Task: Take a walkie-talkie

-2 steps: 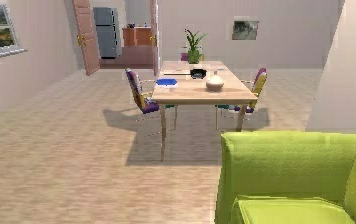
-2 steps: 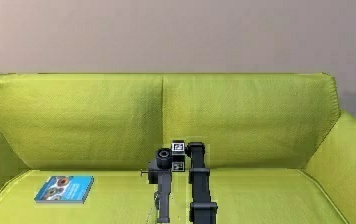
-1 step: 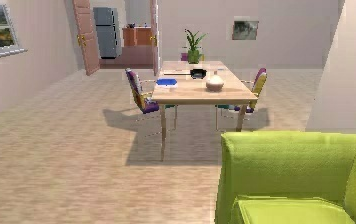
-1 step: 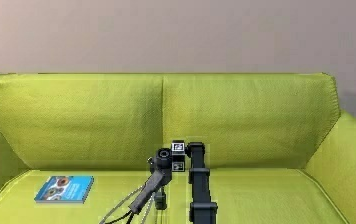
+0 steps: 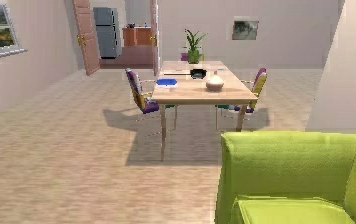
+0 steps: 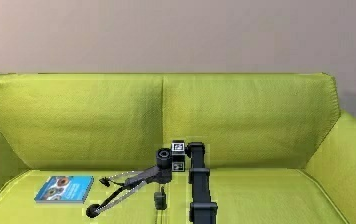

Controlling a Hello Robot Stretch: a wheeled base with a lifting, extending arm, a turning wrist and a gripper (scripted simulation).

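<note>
We see our gripper [image 6: 98,198] at the sofa [image 6: 236,110] seat, near a blue book [image 6: 64,188]; its fingers are spread and empty. Mid-seat stands a small dark thing [image 6: 162,197]: walkie-talkie or not, unclear.

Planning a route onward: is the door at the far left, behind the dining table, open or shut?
Open: the door stands swung aside from its frame, and a fridge shows in the room beyond it.

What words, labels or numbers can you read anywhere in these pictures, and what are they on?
No text can be read.
Blue booklet on the green sofa: cover print too small to read.
White squares on the arm: black marks, no readable letters.
Wall picture: too small to tell.
</note>
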